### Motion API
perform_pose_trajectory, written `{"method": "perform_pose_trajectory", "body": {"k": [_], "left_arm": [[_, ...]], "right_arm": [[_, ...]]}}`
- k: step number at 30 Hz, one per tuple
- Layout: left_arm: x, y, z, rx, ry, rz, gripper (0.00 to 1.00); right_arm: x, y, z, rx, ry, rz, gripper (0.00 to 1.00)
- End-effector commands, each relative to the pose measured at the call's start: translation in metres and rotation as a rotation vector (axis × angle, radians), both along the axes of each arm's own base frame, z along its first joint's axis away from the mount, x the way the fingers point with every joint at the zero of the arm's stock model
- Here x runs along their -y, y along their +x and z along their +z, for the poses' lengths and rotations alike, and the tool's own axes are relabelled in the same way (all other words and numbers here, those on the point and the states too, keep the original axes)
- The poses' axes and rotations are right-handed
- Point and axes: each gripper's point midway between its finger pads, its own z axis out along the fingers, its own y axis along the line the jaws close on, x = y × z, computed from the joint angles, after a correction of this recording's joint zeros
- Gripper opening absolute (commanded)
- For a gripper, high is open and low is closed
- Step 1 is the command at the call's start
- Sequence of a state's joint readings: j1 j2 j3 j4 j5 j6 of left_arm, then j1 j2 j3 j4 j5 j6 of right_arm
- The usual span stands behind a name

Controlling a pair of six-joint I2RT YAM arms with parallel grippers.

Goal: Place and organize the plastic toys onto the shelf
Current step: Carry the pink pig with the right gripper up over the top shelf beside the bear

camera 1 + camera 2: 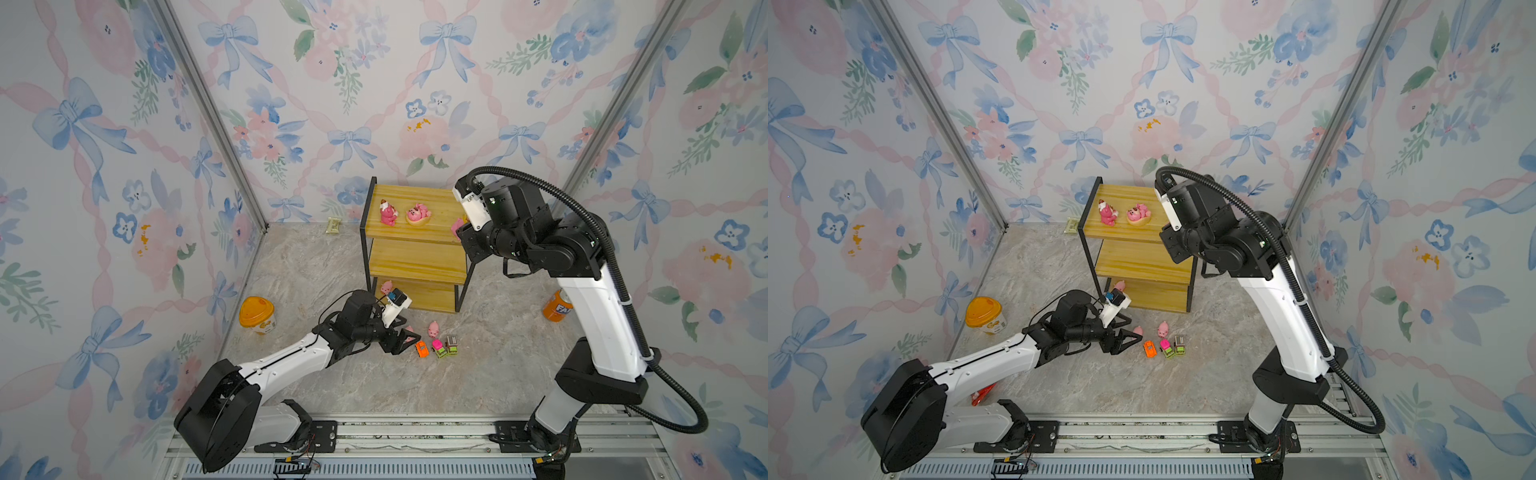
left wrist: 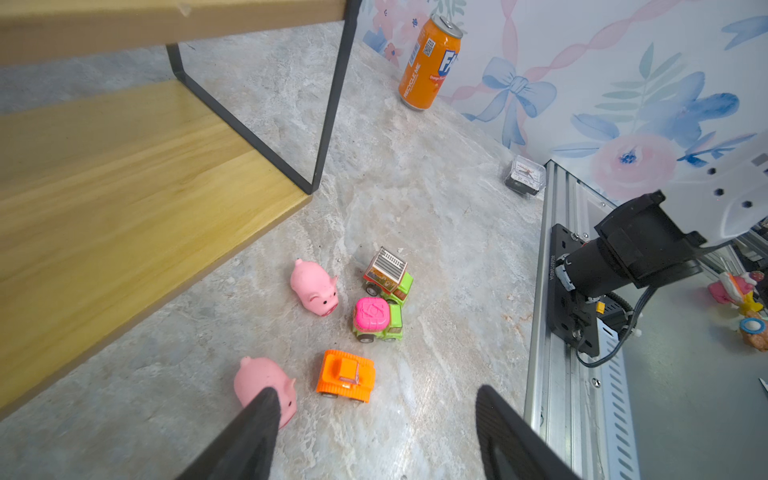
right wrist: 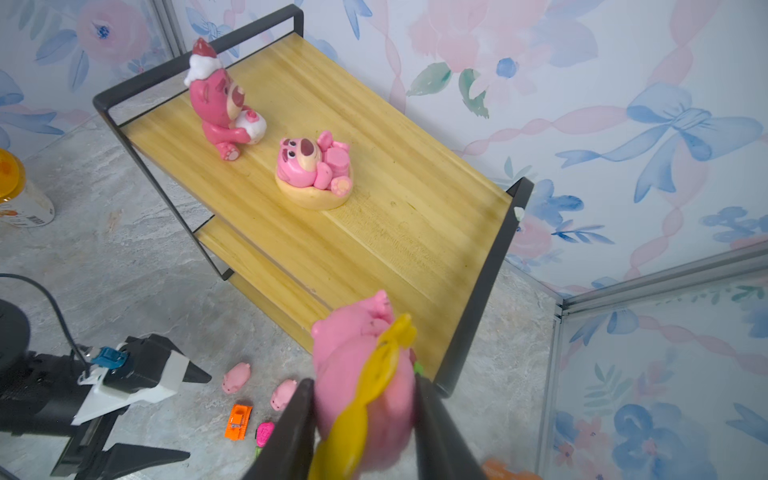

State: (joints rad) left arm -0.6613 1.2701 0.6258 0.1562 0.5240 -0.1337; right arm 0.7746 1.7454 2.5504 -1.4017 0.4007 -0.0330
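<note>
The three-tier shelf of yellow wooden boards in a thin black metal frame [image 1: 432, 195] stands at the rear centre of the grey marble-patterned desk [image 1: 478, 374]. The right pincer [image 3: 361, 386] is closed on a dark pink plastic bear carrying a yellow piece [image 3: 353, 353], held at the right end of the top board, close to the frame's side rail. Whether this bear touches the board cannot be told. Two figurines stand on that top board, near each other but apart: a dark pink bear in a red-and-white cap [image 3: 220, 108], upright, and a dark pink bear lying back in a tan dish [image 3: 316, 166]. The left pincer [image 2: 376, 388] is low over the desk in front of the shelf, its jaws apart and holding nothing. One finger's tip is higher than a pale pink rubbery pig [image 2: 266, 382], not touching it. A second pale pink pig [image 2: 313, 286] lies near it on the desk. Three mini cars sit close together beside the pigs: an orange car [image 2: 345, 374], a pink-and-green car [image 2: 376, 318] and a brown-and-green car [image 2: 388, 276], the last two just beside each other. A third pale pink pig [image 1: 387, 286] shows at the shelf's left front post, level with the lowest tier; whether it rests on the board cannot be determined. An orange soda can [image 1: 557, 305] stands upright on the desk to the right of the shelf. An orange-lidded tub [image 1: 257, 316] stands well to the left.
</note>
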Motion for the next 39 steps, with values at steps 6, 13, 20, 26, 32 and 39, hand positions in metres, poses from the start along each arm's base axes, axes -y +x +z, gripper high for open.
{"method": "perform_pose_trajectory", "body": {"k": [6, 13, 20, 26, 32, 39], "left_arm": [[0.002, 0.009, 0.008, 0.026, -0.008, -0.012, 0.75], [0.0, 0.014, 0.004, 0.015, 0.001, -0.003, 0.75], [-0.003, 0.018, 0.001, 0.016, 0.012, 0.009, 0.75], [-0.004, 0.019, -0.003, 0.013, 0.022, 0.019, 0.75], [-0.005, 0.02, -0.007, 0.008, 0.032, 0.028, 0.75], [-0.003, 0.022, -0.009, 0.005, 0.029, 0.027, 0.75]], "right_arm": [[-0.003, 0.035, -0.007, 0.034, -0.06, -0.001, 0.07], [0.003, 0.057, -0.007, 0.06, -0.052, -0.029, 0.07], [0.005, 0.076, -0.021, 0.034, -0.067, -0.05, 0.07], [-0.001, 0.089, -0.028, 0.02, -0.051, -0.041, 0.07], [-0.004, 0.096, -0.04, -0.005, -0.067, -0.034, 0.07], [0.0, 0.097, -0.046, -0.017, -0.09, -0.039, 0.09]]}}
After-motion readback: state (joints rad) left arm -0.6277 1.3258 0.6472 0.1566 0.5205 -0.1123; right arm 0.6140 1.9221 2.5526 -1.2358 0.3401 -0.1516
